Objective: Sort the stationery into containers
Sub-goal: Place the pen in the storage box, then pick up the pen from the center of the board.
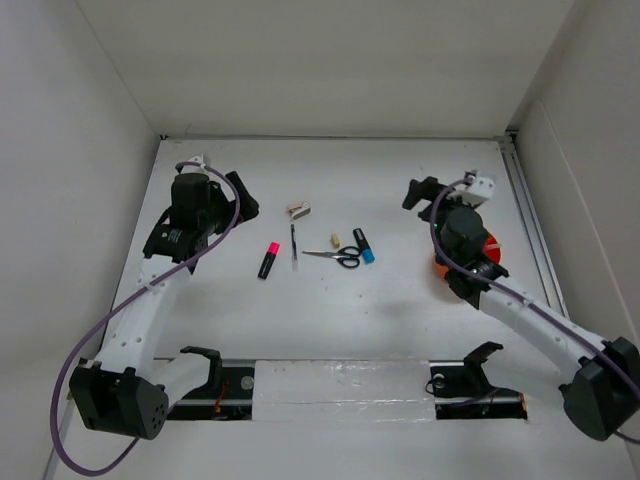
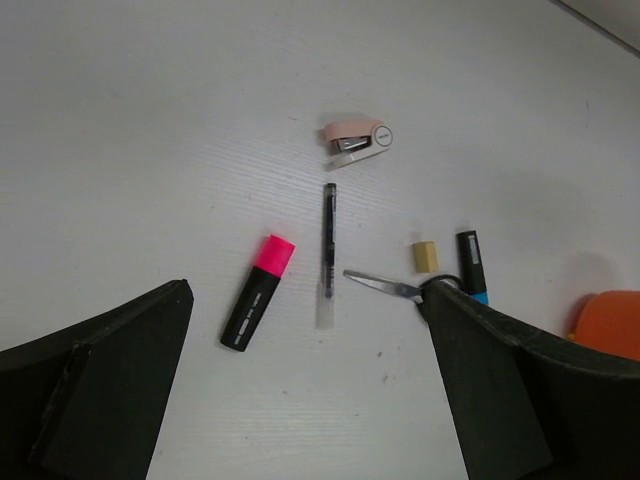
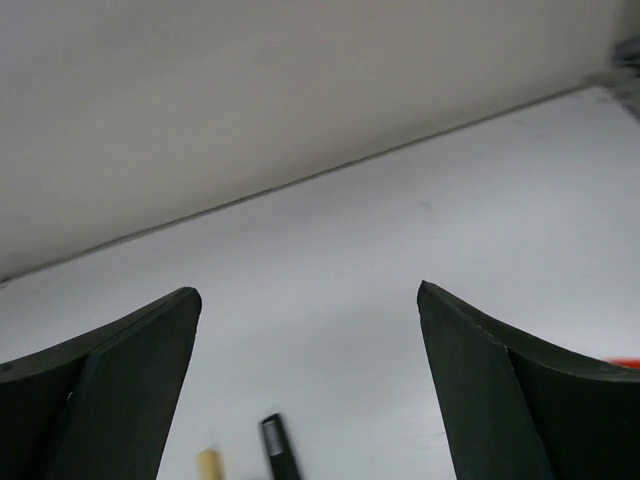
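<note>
Sorting looks only partly done at best. Six pieces lie loose mid-table: pink-capped marker, thin dark pen, pale pink stapler, tan eraser, scissors and blue-capped marker. All are clustered together, well apart from the arm bases, none inside anything. The orange cup sits to the right of the cluster, mostly hidden under the right arm in the top view. Its contents cannot be seen, so it can't be said whether anything is already in it. Judged from this, most or all of the visible pieces remain to be moved.

Left gripper hangs over the far-left part of the table, pointing toward the cluster. Its jaws are spread wide with nothing between them, and its wrist view looks down on the whole group. Right gripper is raised just beyond the cup, tilted up toward the back wall, also gaping and empty. Only the eraser top and blue-capped marker end show at the bottom of its view, with a sliver of orange at the right edge. Neither arm touches any item
</note>
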You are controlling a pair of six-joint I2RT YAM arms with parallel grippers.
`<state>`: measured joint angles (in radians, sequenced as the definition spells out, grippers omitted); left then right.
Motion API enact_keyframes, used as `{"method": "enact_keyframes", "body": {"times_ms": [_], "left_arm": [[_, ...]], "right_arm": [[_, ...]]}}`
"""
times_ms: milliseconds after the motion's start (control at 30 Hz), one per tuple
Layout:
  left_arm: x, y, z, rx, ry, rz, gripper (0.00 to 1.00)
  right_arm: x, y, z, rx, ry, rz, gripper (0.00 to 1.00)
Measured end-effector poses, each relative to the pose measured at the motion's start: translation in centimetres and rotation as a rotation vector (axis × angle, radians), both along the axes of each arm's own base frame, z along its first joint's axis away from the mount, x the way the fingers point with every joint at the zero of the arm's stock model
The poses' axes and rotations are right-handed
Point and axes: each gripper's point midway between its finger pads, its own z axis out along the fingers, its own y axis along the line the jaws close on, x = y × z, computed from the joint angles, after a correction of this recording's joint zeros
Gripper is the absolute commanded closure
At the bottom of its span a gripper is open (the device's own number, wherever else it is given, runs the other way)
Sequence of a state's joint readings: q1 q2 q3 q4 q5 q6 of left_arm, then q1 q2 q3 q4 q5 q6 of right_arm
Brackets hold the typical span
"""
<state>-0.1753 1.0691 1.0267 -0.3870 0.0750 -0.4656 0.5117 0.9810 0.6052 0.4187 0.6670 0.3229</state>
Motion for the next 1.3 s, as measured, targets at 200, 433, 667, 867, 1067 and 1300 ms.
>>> {"method": "enact_keyframes", "body": {"times_ms": [200,433,667,867,1067,1300], "left_arm": [[0.1,3.2,-1.1,0.062,0.048,0.198,0.0],[-1.1,8.3,-1.7,0.16,0.098,0.509,0.0],[-1.8,9.7,-1.8,0.194,0.106,0.596,0.0],[-1.8,9.7,-1.8,0.195,0.105,0.595,0.0],[-1.8,9.6,-1.9,0.191,0.107,0.589,0.0],[-1.8,9.5,-1.8,0.189,0.107,0.581,0.0]], "right_arm": [[2.4,13.2,1.2,-0.06,0.129,0.328,0.2],[5.4,28.0,-6.1,-0.169,0.42,0.571,0.33],[8.0,33.5,-15.6,-0.287,0.665,0.595,0.38],[7.1,33.3,-20.3,-0.362,0.805,0.59,0.42],[6.6,33.5,-21.3,-0.384,0.843,0.591,0.45],[6.4,34.3,-21.5,-0.38,0.855,0.61,0.54]]}}
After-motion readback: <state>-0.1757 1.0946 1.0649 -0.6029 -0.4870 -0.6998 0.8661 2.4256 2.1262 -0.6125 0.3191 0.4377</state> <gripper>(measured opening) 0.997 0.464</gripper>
